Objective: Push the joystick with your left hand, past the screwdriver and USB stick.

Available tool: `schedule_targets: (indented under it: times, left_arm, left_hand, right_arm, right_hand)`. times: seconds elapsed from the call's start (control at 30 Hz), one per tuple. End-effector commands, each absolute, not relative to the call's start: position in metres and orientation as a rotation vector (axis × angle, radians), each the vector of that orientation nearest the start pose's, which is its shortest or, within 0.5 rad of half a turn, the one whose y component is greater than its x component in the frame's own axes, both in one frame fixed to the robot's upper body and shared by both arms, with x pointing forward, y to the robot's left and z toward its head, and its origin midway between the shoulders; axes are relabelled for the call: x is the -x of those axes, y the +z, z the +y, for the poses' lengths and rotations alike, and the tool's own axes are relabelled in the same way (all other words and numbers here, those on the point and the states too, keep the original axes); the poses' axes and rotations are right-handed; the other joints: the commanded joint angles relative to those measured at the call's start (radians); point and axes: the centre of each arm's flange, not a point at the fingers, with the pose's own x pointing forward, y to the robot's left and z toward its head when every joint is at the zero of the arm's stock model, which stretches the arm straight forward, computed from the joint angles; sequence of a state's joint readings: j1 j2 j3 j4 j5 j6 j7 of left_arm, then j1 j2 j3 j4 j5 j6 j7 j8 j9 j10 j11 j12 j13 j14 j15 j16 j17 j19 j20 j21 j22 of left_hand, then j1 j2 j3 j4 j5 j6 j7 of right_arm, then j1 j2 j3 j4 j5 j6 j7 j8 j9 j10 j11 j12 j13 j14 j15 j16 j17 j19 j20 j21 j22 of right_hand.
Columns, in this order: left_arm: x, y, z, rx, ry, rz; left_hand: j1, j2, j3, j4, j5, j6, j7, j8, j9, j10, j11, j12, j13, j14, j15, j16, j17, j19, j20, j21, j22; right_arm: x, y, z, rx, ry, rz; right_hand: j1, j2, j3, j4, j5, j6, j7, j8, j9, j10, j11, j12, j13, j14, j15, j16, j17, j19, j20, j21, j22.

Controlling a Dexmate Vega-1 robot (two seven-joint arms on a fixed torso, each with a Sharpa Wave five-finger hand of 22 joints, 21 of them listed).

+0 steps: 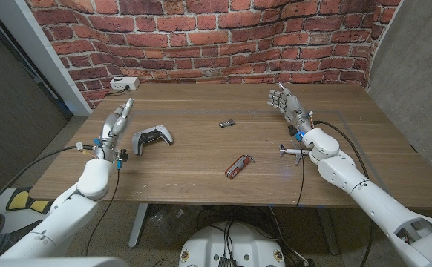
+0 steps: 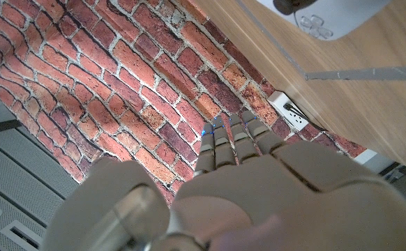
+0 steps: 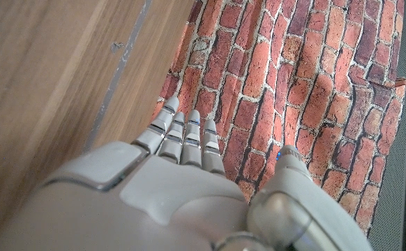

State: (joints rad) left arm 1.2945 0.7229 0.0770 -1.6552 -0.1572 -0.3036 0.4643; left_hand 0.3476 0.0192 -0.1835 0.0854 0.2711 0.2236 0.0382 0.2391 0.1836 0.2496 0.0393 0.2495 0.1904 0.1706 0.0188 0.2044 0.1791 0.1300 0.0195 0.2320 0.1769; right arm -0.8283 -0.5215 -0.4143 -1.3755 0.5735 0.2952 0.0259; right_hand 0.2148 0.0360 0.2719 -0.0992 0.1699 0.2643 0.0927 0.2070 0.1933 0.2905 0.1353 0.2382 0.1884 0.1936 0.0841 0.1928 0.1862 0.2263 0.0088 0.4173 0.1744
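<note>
The joystick (image 1: 152, 139), a white and black game controller, lies on the wooden table (image 1: 201, 174) at the left. My left hand (image 1: 116, 123) stands just left of it with fingers straight and empty, a small gap between them. In the left wrist view the left hand (image 2: 238, 150) points at the brick wall, and part of the white joystick (image 2: 328, 14) is in sight. A red screwdriver tool (image 1: 238, 166) lies near the table's middle front. The small USB stick (image 1: 226, 123) lies farther back. My right hand (image 1: 286, 104) is raised at the right, fingers spread, holding nothing.
A white power strip (image 1: 122, 83) sits at the table's back left corner, also seen as a socket (image 2: 290, 111) in the left wrist view. A brick wall (image 1: 216, 37) stands behind the table. Cables (image 1: 298, 152) hang by my right wrist.
</note>
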Motion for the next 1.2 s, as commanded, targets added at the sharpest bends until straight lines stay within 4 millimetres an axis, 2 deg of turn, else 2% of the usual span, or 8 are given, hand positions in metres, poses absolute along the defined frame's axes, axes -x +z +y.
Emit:
schedule_targets:
  times: [0.03,0.13,0.43,0.63,0.83,0.93,1.1,1.2]
  left_arm:
    - [-0.528,-0.059,0.404,-0.537,0.416,-0.723]
    - [-0.526,-0.056,0.402,-0.563,0.425,-0.725]
    - [-0.514,-0.051,0.394,-0.685,0.473,-0.704]
    - [-0.504,-0.048,0.389,-0.769,0.521,-0.682]
    - [-0.498,-0.045,0.386,-0.858,0.573,-0.659]
    - [-0.497,-0.044,0.383,-0.908,0.589,-0.640]
    - [-0.495,-0.042,0.378,-0.983,0.609,-0.609]
    - [-0.493,-0.039,0.376,-1.027,0.622,-0.588]
  left_hand:
    - [0.009,0.003,-0.013,0.000,0.013,0.029,-0.032,0.003,0.004,-0.031,-0.002,-0.020,0.005,-0.040,0.002,-0.016,0.005,-0.037,0.011,-0.020,0.004]
    - [0.012,0.008,-0.019,0.002,0.019,0.073,-0.047,0.011,0.004,-0.056,-0.006,-0.033,0.006,-0.075,0.007,-0.023,0.007,-0.065,0.016,-0.032,0.005]
    - [0.016,0.013,-0.023,0.003,0.024,0.094,-0.061,0.010,0.004,-0.073,-0.018,-0.040,0.006,-0.107,0.001,-0.027,0.007,-0.092,0.015,-0.040,0.006]
    - [0.017,0.015,-0.023,0.003,0.025,0.098,-0.060,0.010,0.004,-0.074,-0.021,-0.040,0.007,-0.108,-0.002,-0.026,0.007,-0.095,0.014,-0.040,0.006]
    - [0.022,0.020,-0.024,0.002,0.027,0.115,-0.056,0.010,0.003,-0.069,-0.032,-0.038,0.006,-0.108,-0.028,-0.022,0.007,-0.096,0.007,-0.038,0.006]
    - [0.024,0.022,-0.025,0.002,0.028,0.121,-0.065,0.010,0.003,-0.069,-0.036,-0.038,0.006,-0.110,-0.031,-0.022,0.007,-0.099,0.005,-0.038,0.006]
    - [0.031,0.029,-0.028,0.002,0.032,0.196,-0.093,0.027,0.001,-0.069,-0.039,-0.038,0.005,-0.114,-0.042,-0.020,0.006,-0.106,0.005,-0.037,0.006]
    - [0.034,0.031,-0.030,0.002,0.033,0.226,-0.099,0.033,0.001,-0.071,-0.045,-0.039,0.005,-0.116,-0.043,-0.019,0.006,-0.112,0.004,-0.038,0.006]
  right_arm:
    - [-0.640,-0.006,-0.253,0.070,0.271,-0.646]
    - [-0.640,-0.006,-0.252,0.066,0.271,-0.641]
    - [-0.642,-0.004,-0.249,0.073,0.283,-0.640]
    - [-0.643,-0.003,-0.248,0.067,0.285,-0.638]
    - [-0.643,-0.003,-0.248,0.071,0.291,-0.641]
    - [-0.643,-0.004,-0.248,0.070,0.292,-0.640]
    - [-0.641,-0.005,-0.248,0.073,0.294,-0.639]
    - [-0.641,-0.005,-0.248,0.070,0.292,-0.639]
  right_hand:
    - [0.001,0.009,0.006,-0.003,0.006,0.004,-0.005,-0.001,0.002,0.011,-0.002,0.001,0.003,0.009,0.001,0.004,0.002,0.009,-0.002,-0.002,0.006]
    - [0.001,0.009,0.006,-0.003,0.006,0.004,-0.004,-0.001,0.002,0.011,-0.002,0.000,0.003,0.008,0.002,0.003,0.001,0.009,-0.002,-0.002,0.006]
    - [0.001,0.009,0.006,-0.004,0.007,0.004,-0.005,-0.001,0.002,0.012,-0.001,0.000,0.003,0.008,0.003,0.003,0.001,0.010,-0.002,-0.005,0.006]
    - [0.001,0.009,0.006,-0.004,0.007,0.005,-0.005,-0.001,0.002,0.012,-0.001,0.000,0.003,0.009,0.003,0.003,0.001,0.010,-0.002,-0.006,0.006]
    - [0.001,0.010,0.006,-0.005,0.007,0.006,-0.005,-0.001,0.002,0.011,-0.001,-0.001,0.003,0.009,0.003,0.002,0.001,0.010,-0.002,-0.008,0.006]
    - [0.001,0.010,0.006,-0.005,0.007,0.007,-0.005,-0.001,0.002,0.012,-0.001,-0.001,0.003,0.009,0.003,0.002,0.001,0.010,-0.002,-0.009,0.006]
    - [0.002,0.010,0.006,-0.005,0.006,0.007,-0.005,-0.001,0.002,0.012,-0.001,-0.001,0.003,0.008,0.003,0.001,0.001,0.010,-0.002,-0.010,0.006]
    - [0.001,0.010,0.006,-0.005,0.006,0.007,-0.005,-0.001,0.002,0.013,-0.001,-0.001,0.003,0.009,0.003,0.002,0.001,0.009,-0.001,-0.011,0.006]
